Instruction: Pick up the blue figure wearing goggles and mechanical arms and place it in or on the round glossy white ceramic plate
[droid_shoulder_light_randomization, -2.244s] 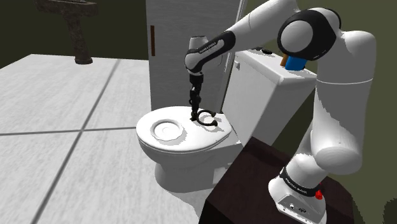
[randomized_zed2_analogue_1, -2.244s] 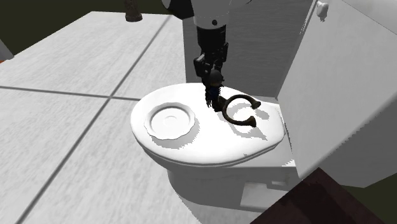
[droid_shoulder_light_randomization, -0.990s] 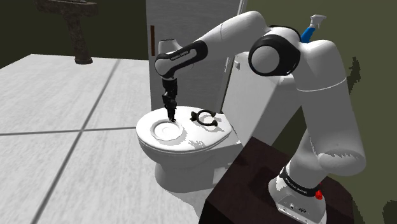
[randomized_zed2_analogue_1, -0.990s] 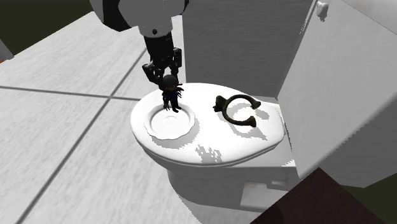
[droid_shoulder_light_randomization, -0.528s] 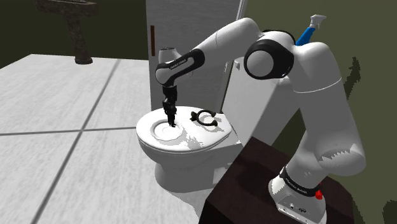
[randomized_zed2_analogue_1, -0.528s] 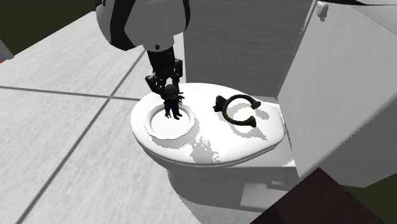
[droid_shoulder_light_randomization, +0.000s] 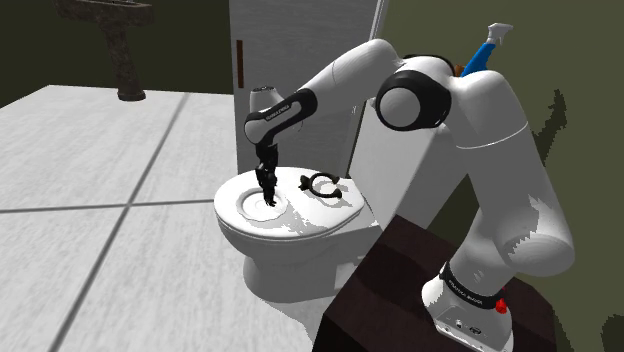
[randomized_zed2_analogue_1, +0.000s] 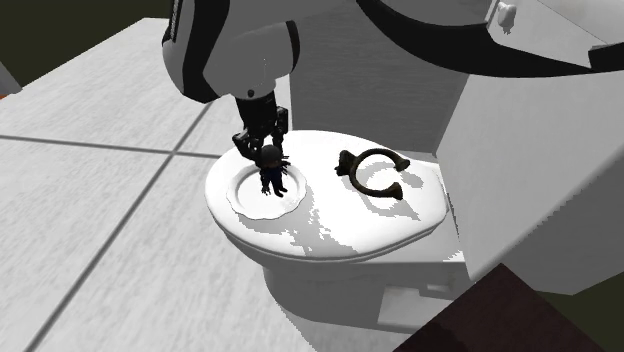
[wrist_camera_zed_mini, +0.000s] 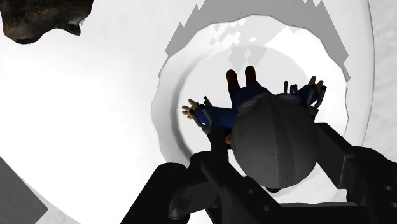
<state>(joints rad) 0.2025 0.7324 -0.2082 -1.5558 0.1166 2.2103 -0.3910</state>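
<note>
A bathroom: white toilet (droid_shoulder_light_randomization: 300, 225) with cistern (droid_shoulder_light_randomization: 400, 180) behind, a pedestal basin (droid_shoulder_light_randomization: 118, 40) in the far corner, pale tiled floor (droid_shoulder_light_randomization: 90, 150).

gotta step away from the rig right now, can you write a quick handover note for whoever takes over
Gripper: shut on the blue figure, clasping its head, with the figure hanging upright.
Things: the figure is over the middle of the white plate, which sits on the closed toilet lid. A dark curved object lies on the lid beside the plate.
Done: the figure is picked up and brought to the plate.
Left: I cannot tell if its feet touch the plate. Lower if needed, open the fingers, then withdraw upward.
</note>
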